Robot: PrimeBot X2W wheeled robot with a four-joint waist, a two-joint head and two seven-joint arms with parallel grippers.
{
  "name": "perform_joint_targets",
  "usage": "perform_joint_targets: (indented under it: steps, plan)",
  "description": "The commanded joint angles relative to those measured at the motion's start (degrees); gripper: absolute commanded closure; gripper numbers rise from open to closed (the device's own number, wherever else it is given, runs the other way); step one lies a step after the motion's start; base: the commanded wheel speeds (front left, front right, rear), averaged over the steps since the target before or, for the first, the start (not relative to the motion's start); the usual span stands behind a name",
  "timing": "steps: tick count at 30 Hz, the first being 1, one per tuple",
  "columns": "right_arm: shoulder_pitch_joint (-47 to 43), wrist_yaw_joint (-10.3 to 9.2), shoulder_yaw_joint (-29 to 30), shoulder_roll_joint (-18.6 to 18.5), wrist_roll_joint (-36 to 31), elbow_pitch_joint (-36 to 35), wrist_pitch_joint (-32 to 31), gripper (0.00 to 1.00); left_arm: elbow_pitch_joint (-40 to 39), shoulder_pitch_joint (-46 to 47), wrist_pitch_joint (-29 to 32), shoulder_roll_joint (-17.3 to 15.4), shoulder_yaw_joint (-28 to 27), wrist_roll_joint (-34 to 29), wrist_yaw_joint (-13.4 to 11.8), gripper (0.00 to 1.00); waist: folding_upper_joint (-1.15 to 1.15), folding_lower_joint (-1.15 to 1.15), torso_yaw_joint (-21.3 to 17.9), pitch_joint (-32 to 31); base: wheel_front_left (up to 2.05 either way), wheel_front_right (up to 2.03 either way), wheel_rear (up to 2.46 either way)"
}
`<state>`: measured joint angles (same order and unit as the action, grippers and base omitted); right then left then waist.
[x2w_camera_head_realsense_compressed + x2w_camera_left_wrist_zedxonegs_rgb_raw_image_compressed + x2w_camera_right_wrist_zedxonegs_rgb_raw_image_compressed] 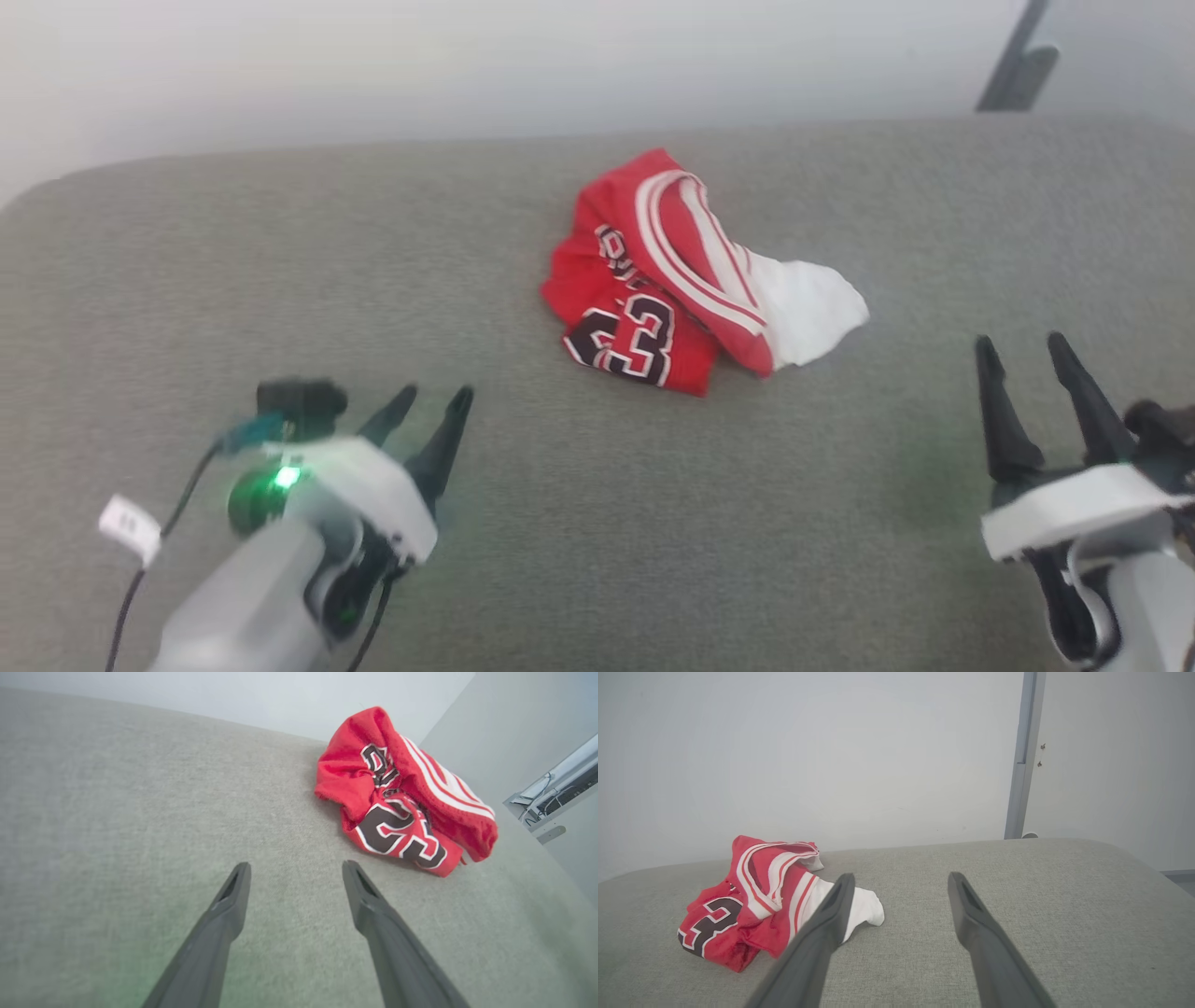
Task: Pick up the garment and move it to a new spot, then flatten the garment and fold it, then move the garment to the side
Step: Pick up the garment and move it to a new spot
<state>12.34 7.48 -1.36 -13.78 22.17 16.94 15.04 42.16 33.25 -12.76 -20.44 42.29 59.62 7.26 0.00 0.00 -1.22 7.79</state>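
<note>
Likely light and limp, the garment (672, 289) lies beyond the spread, empty fingers of the left gripper (435, 397) and right gripper (1019, 343); its raised striped fold suits pinching.

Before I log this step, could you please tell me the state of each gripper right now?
Left gripper: open, empty, apart from the jersey.
Right gripper: open, empty.

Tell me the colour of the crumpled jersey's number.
Black, white-outlined, on the red basketball jersey; left wrist view.
</note>
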Motion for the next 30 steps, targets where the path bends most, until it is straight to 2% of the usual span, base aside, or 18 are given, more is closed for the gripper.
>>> perform_joint_targets:
  steps: [1,4,6,11,12,16,23,30]
  plan:
    - [-1.5,0.01,0.8,-0.6,-0.4,-0.1,0.2,0.0,-0.2,-2.6,-1.5,-0.2,-1.1,-0.8,-0.9,0.0,0.0,0.0,1.9,-1.7,0.0,0.0,0.0]
    - [-3.3,0.02,1.7,-1.3,-0.6,-0.3,0.2,0.0,-1.5,-6.5,-2.4,-0.4,-3.6,-2.1,-2.1,0.0,0.0,0.0,3.1,-2.8,0.0,0.0,0.0]
    - [-4.2,0.01,2.4,-1.8,-0.7,-0.4,0.2,0.0,-4.3,-9.0,-2.5,-0.9,-8.0,-4.0,-3.6,0.0,0.0,0.0,3.5,-3.2,0.0,0.0,0.0]
    - [-6.2,0.02,3.9,-2.2,-0.9,-0.8,0.2,0.0,-14.4,-18.8,-2.5,-1.2,-19.8,-14.9,-8.0,0.0,0.0,0.0,3.8,-3.8,0.0,0.0,0.0]
    - [-6.2,0.02,3.9,-2.2,-0.9,-0.8,0.2,0.0,-14.4,-18.8,-2.5,-1.2,-19.8,-14.9,-8.0,0.0,0.0,0.0,3.8,-3.8,0.0,0.0,0.0]
    - [-6.5,0.01,4.7,-2.0,-1.1,-1.3,0.2,0.0,-21.6,-26.2,-2.5,-0.2,-28.1,-24.0,-10.1,0.0,0.0,0.0,3.3,-4.0,0.0,0.0,0.0]
    - [-6.2,0.02,4.9,-1.3,-1.5,-2.7,0.2,0.0,-29.8,-32.1,-2.5,2.5,-35.8,-36.1,-9.0,0.0,0.0,0.0,2.2,-4.4,0.0,0.0,0.0]
    - [-5.6,0.01,4.2,-1.1,-1.4,-2.4,0.2,0.0,-29.9,-34.1,-2.5,6.2,-39.1,-41.1,-6.7,0.0,0.0,0.0,1.5,-4.2,0.0,0.0,0.0]
